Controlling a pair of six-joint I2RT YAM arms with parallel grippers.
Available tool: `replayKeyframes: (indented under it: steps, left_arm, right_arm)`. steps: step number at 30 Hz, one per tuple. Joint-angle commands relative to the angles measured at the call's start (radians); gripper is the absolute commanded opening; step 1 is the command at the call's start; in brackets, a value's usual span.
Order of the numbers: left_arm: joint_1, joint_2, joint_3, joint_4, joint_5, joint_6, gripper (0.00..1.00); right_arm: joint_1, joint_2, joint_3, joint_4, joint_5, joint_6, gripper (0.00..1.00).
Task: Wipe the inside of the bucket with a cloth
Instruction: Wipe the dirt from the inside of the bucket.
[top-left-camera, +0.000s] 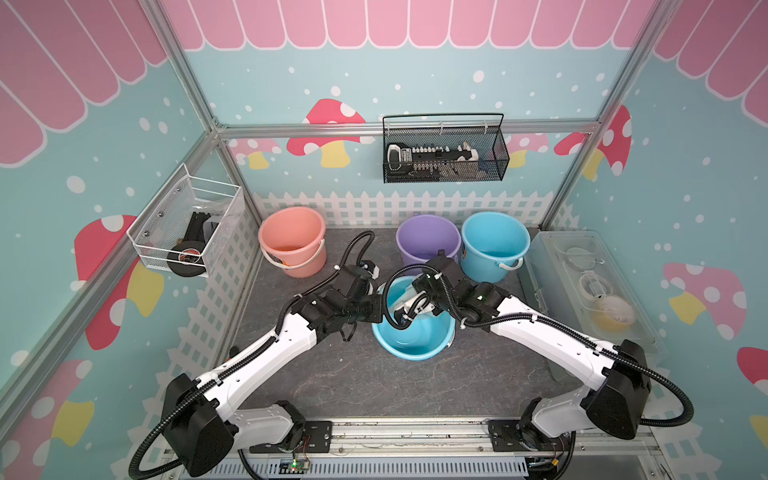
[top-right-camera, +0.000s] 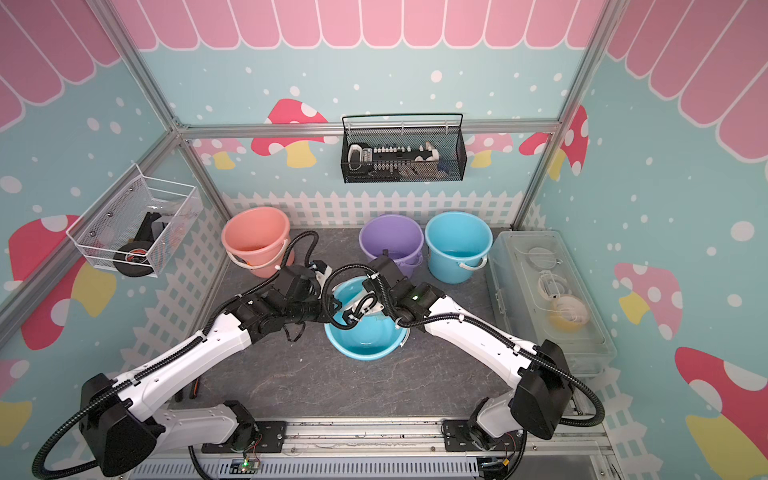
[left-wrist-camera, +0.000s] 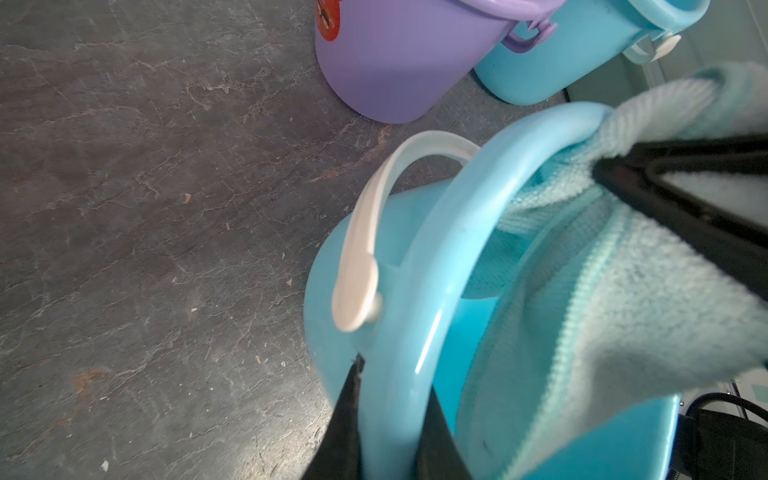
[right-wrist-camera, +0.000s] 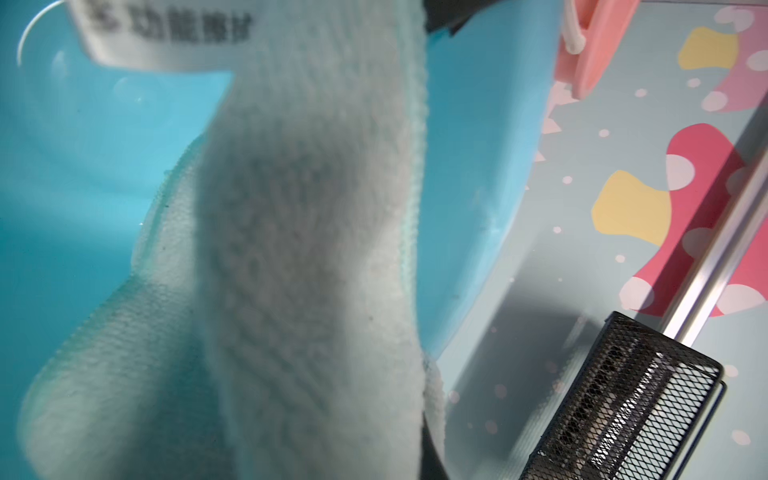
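The cloth (left-wrist-camera: 623, 291) is inside the central blue bucket (top-left-camera: 415, 353), against the inner wall. It is a pale mint terry fabric with a looped pile and a stitched hem. A white printed label (right-wrist-camera: 166, 33) is sewn at one edge. Its long axis runs from the rim down toward the bucket floor, and one fold appears to lie over the rim.

The right end effector (top-left-camera: 405, 313) is inside the bucket mouth, and the cloth hangs directly from it. Its jaws are hidden by fabric in the right wrist view but are closed together, and the cloth appears pinched between them. The right arm is therefore the wiping arm, and the wall to be wiped lies just beyond the cloth. In judgement, a sweep requires the fabric to stay between the end effector and the wall.

The left end effector (left-wrist-camera: 395, 436) is clamped on the bucket rim, with one finger outside the wall and one inside, on the side nearest the left arm. This steadies the bucket.

The bucket is smooth, glossy plastic with a rolled rim. A white handle (left-wrist-camera: 365, 232) hangs against its outer wall.

A purple bucket (top-left-camera: 428, 239), a second blue bucket (top-left-camera: 494, 245) and a salmon bucket (top-left-camera: 291, 241) stand behind it. All of them rest on the grey, stone-patterned worktop (top-left-camera: 332, 374).
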Motion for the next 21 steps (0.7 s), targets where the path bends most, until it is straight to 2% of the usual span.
replayKeyframes:
  steps: [1,6,12,16,21]
  left_arm:
    - [-0.014,-0.031,0.028,0.045,0.04,0.011,0.0]
    - [-0.014,-0.026,0.03,0.044,0.036,0.011,0.0]
    - [-0.014,-0.027,0.034,0.044,0.034,0.009,0.0]
    - [-0.014,-0.02,0.042,0.045,0.038,0.012,0.0]
    - [-0.013,-0.012,0.051,0.045,0.043,0.014,0.0]
  right_arm:
    - [-0.016,-0.011,0.04,-0.262,0.077,-0.028,0.0]
    - [-0.016,-0.03,0.071,-0.47,-0.022,-0.012,0.0]
    - [-0.014,-0.028,0.115,-0.695,-0.216,0.031,0.0]
    - [-0.014,-0.015,0.12,-0.744,-0.377,0.067,0.0]
    - [-0.014,0.011,0.107,-0.701,-0.574,0.097,0.0]
